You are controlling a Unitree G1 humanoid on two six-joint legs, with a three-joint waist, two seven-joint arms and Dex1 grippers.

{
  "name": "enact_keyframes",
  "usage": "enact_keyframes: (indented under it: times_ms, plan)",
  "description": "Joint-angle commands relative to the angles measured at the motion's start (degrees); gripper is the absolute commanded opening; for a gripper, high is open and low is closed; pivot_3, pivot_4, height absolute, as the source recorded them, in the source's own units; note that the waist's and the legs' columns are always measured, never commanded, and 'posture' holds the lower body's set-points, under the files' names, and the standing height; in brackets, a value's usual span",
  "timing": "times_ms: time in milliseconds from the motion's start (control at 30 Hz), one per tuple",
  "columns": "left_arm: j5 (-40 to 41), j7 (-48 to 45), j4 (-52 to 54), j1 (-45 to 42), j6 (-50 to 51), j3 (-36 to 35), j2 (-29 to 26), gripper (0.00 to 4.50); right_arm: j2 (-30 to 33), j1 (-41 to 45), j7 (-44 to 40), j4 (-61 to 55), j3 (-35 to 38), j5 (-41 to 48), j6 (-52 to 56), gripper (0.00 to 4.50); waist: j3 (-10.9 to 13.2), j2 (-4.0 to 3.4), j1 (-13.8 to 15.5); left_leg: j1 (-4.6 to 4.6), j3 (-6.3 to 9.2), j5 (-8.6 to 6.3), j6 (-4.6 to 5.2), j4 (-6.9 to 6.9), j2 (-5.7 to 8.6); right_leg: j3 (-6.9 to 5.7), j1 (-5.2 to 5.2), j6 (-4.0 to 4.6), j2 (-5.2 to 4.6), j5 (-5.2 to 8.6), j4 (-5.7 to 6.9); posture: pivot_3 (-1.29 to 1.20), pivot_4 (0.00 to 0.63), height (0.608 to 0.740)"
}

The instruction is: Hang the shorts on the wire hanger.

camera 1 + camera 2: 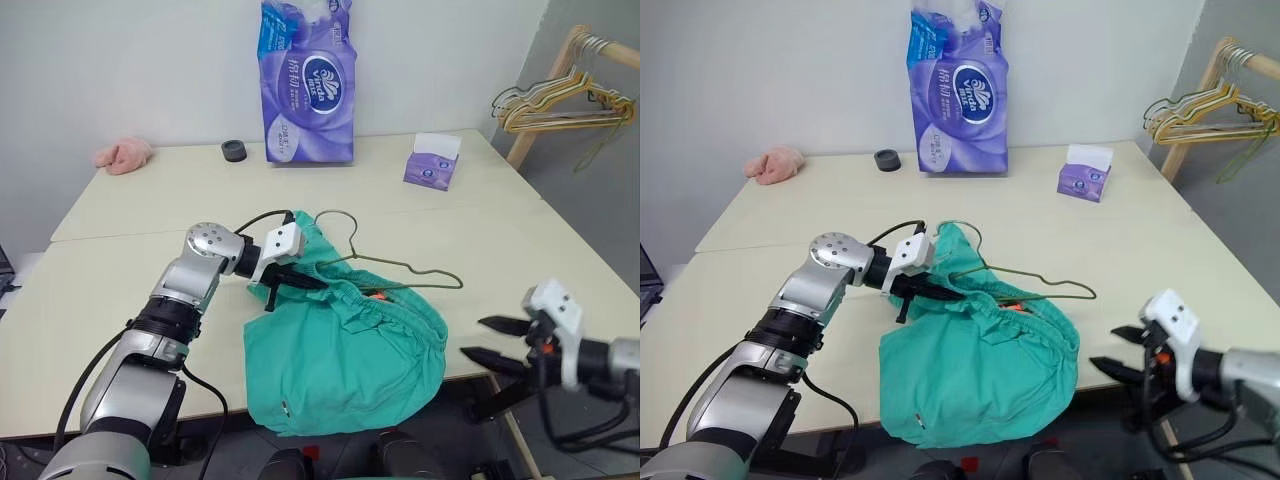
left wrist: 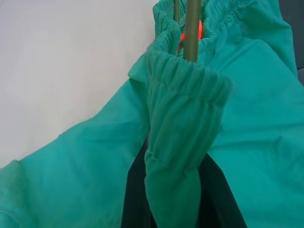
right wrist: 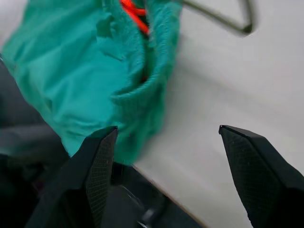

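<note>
The teal-green shorts point(image 1: 340, 360) lie at the table's front edge, their lower part hanging over it. My left gripper point(image 1: 300, 282) is shut on the gathered waistband point(image 2: 185, 85), pinching a fold of it. The wire hanger point(image 1: 410, 268) lies on the table with its hook toward the back; one wire point(image 2: 191, 28) runs into the waistband opening, where an orange cord point(image 1: 378, 296) shows. My right gripper point(image 1: 490, 340) hangs open off the table's front right edge, apart from the shorts, with nothing between its fingers point(image 3: 102, 156).
A purple toilet-paper pack point(image 1: 307, 85), a black ring point(image 1: 234, 151) and a purple tissue box point(image 1: 432, 162) stand at the back. A pink cloth point(image 1: 124, 155) lies at the back left. A bunch of wire hangers point(image 1: 560, 100) hangs on a wooden rack to the right.
</note>
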State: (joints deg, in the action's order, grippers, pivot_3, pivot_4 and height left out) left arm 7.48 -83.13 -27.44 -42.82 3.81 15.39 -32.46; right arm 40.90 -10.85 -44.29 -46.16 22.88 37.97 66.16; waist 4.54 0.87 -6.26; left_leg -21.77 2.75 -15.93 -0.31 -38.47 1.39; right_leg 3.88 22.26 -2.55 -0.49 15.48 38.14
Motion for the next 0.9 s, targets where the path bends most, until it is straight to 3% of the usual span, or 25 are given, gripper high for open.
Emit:
enact_keyframes:
  times_ms: [33,500,867,900]
  plan:
    - [0.2,0.1,0.5,-1.7,-1.2,-1.6,-0.6,0.0,-2.2,0.2,5.6,-2.9,0.1,2.1,2.6,3.63,0.0,0.03,0.0,0.0,-0.01,0.0,0.0,0.0,0.02,0.02,0.0,0.0,-0.02,0.0,-0.02,-0.19,0.061,0.74]
    - [0.7,0.1,1.2,-1.9,-0.5,-1.8,-0.5,0.0,-7.3,4.2,15.0,4.3,-10.2,1.2,1.4,3.63,0.0,0.02,-0.2,0.0,0.01,0.0,0.0,0.0,0.02,0.0,0.0,-0.03,0.01,0.0,-0.04,-0.18,0.056,0.74]
    - [2.1,-0.8,4.0,-1.1,1.9,-2.4,-1.6,0.0,-7.7,6.7,18.6,8.6,-7.0,0.7,0.0,0.02,0.0,0.02,-0.2,-0.01,0.01,0.0,0.0,0.0,0.02,0.0,0.0,-0.03,0.01,0.0,-0.04,-0.17,0.057,0.74]
    - [2.5,-1.1,4.5,-1.0,2.5,-2.5,-1.8,0.0,-7.4,6.8,18.6,8.8,-6.7,0.7,-0.1,0.02,0.0,0.02,-0.2,-0.02,0.01,0.0,0.0,-0.01,0.02,0.0,0.0,-0.03,0.01,0.0,-0.03,-0.17,0.057,0.74]
